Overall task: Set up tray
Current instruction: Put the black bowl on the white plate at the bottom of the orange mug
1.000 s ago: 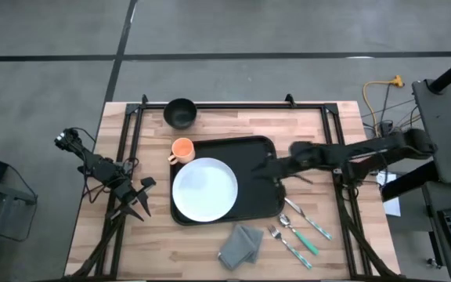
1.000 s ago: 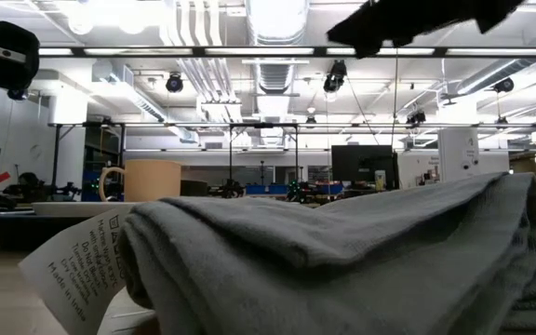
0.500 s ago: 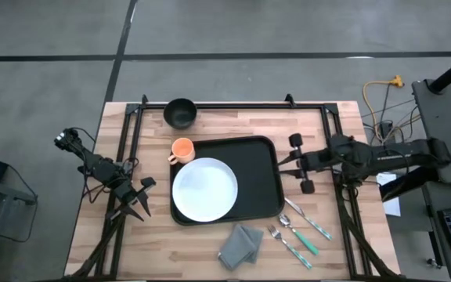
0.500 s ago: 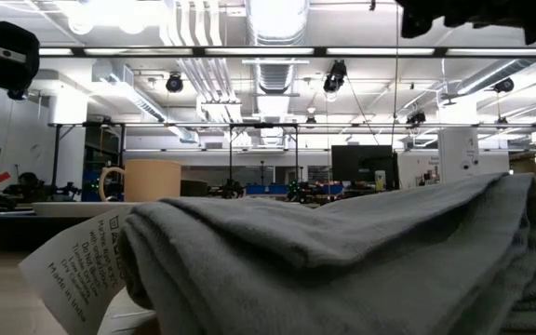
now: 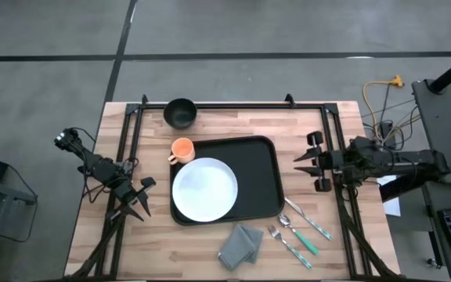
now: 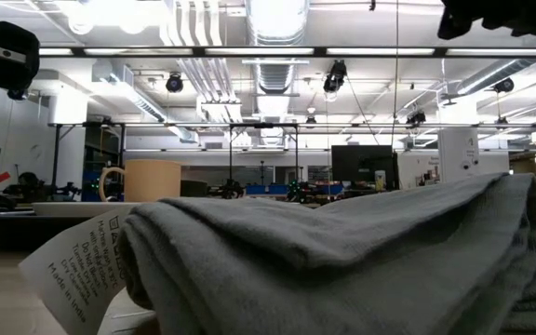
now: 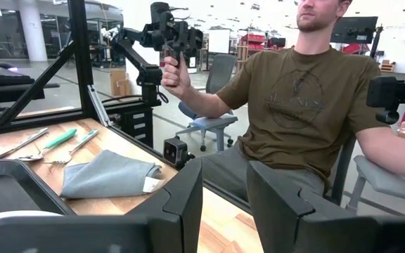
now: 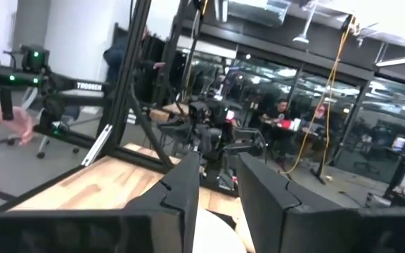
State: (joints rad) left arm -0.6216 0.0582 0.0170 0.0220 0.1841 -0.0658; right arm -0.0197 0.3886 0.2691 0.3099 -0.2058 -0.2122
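With plate (image 5: 204, 189) on tray (image 5: 261, 166), right pincer (image 5: 310, 161), spread and empty, likely reaches next for cutlery (image 5: 300, 231); left pincer (image 5: 139, 197) idles spread.

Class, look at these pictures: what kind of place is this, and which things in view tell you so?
Most likely a robotics lab or workshop. A person sits holding a control arm, exposed ducts run along the ceiling, and monitors stand behind the wooden table.

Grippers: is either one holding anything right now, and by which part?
Nothing is held. The right gripper is open at the table's right edge, off the tray; the left gripper is open and empty at the left edge.
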